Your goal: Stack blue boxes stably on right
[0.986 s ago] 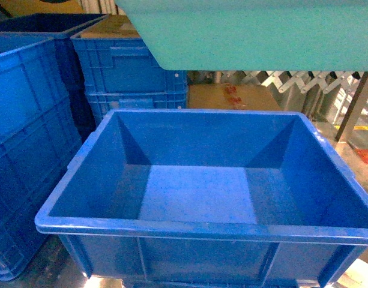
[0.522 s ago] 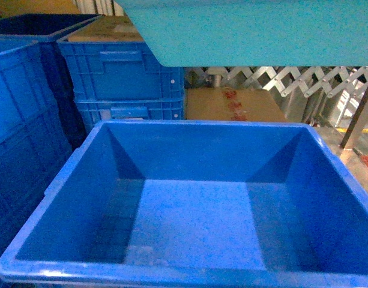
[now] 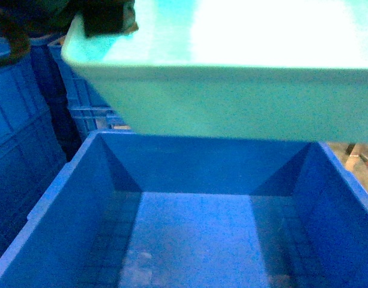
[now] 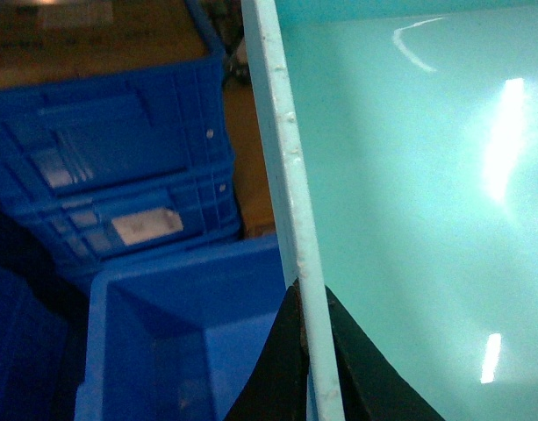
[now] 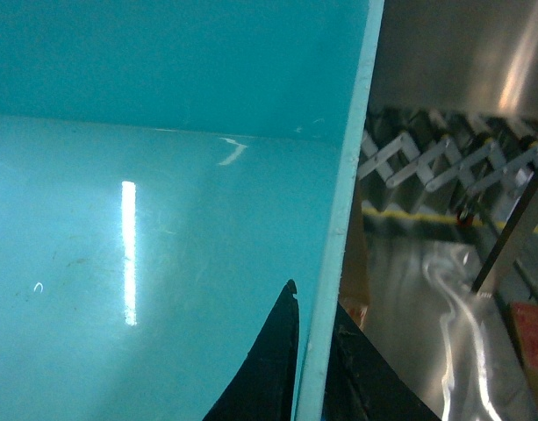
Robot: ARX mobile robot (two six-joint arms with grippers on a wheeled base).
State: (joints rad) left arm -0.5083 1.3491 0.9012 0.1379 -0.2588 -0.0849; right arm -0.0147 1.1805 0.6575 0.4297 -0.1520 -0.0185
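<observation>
From my right wrist feed I see the floor (image 5: 426,351): grey, glossy, throwing glare. A yellow line (image 5: 409,215) runs across it, and a scissor-frame conveyor (image 5: 444,162) stands beyond that. A red item (image 5: 532,338) lies at the edge. What the blue tub (image 3: 196,240) rests on, I can't tell.

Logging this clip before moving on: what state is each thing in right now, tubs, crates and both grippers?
Turquoise tub: lifted, held level above the royal blue tub, not yet nested.
Royal blue tub: upright, open, nothing in it.
Left gripper: jaws shut on the turquoise tub's left rim.
Right gripper: jaws shut on its right rim.
Ribbed dark blue crates: stacked, standing behind left.
</observation>
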